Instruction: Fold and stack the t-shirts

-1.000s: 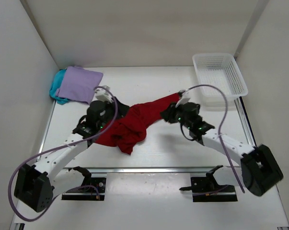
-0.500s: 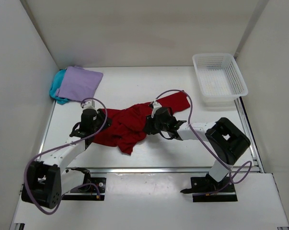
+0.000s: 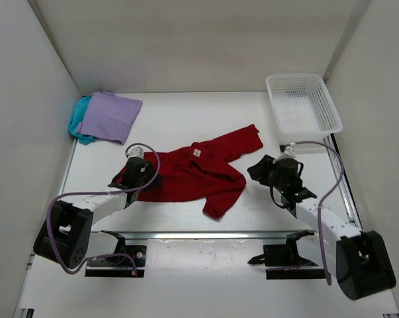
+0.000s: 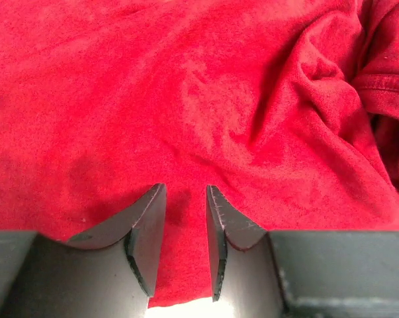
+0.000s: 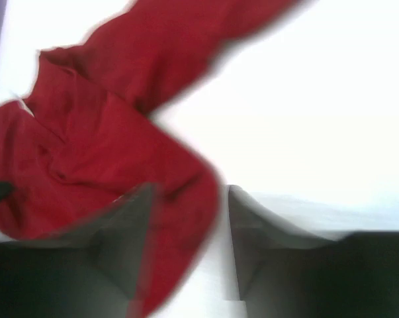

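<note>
The deep red t-shirt [image 3: 198,173] lies spread across the middle of the table, one sleeve reaching up right and a flap hanging toward the front. My left gripper [image 3: 137,173] sits low at its left edge. In the left wrist view the gripper [image 4: 186,189] is a little open and red cloth [image 4: 219,99] lies flat under and between the jaws. My right gripper [image 3: 265,169] is open and empty, right of the shirt and apart from it; its blurred view [image 5: 189,189] shows the shirt [image 5: 100,146] to the left. The folded lavender t-shirt [image 3: 110,116] lies on the teal t-shirt [image 3: 77,124] at the back left.
A white mesh basket [image 3: 304,106] stands at the back right, just beyond my right arm. White walls close in the table on the left, back and right. A metal rail [image 3: 199,233] runs along the front edge.
The red shirt went from lying bunched to lying spread on the table. My right gripper let go and pulled back right. My left gripper dropped to the shirt's left edge.
</note>
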Motion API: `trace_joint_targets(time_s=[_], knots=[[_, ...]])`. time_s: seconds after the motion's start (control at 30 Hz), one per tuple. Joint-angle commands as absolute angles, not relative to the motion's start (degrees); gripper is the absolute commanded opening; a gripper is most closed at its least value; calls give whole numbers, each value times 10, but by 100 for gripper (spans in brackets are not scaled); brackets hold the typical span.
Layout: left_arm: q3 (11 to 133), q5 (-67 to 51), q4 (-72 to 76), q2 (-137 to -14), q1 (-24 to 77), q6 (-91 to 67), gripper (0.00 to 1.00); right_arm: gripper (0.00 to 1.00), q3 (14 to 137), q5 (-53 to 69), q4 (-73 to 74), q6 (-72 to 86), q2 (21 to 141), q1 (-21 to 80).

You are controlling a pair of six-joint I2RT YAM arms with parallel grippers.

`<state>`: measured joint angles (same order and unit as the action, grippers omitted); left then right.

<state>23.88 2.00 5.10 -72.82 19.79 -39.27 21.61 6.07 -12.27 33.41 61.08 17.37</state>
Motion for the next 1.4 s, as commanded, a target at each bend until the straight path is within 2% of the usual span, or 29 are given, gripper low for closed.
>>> trace_joint_targets(time_s=[0.0,0.07,0.13,0.2,0.27,0.33,0.43,0.53,0.63,0.77,1.0,1.23,1.37], knots=[[239,25,68,-724,215,-400,42,53,158,52,-90,377,546,118],[241,25,66,-711,217,-402,41,59,167,74,-65,373,527,99],[244,27,54,-691,215,-402,42,58,188,60,-34,358,512,114],[240,30,43,-673,211,-399,43,32,202,22,-1,337,504,181],[243,34,34,-662,214,-397,43,25,221,2,35,320,509,250],[247,47,34,-663,222,-391,43,13,250,-30,60,291,539,338],[270,54,35,-687,263,-391,42,10,310,-72,87,258,602,454],[276,52,51,-709,292,-397,41,13,375,-111,111,218,687,527],[270,49,50,-714,295,-395,40,26,433,-146,124,194,776,572],[251,42,57,-692,286,-397,40,31,486,-176,125,177,865,617],[239,20,73,-679,273,-398,41,32,528,-236,160,167,935,647],[236,18,79,-676,273,-396,41,31,533,-289,163,168,934,648],[229,14,80,-675,271,-402,41,31,525,-273,156,175,935,631]])
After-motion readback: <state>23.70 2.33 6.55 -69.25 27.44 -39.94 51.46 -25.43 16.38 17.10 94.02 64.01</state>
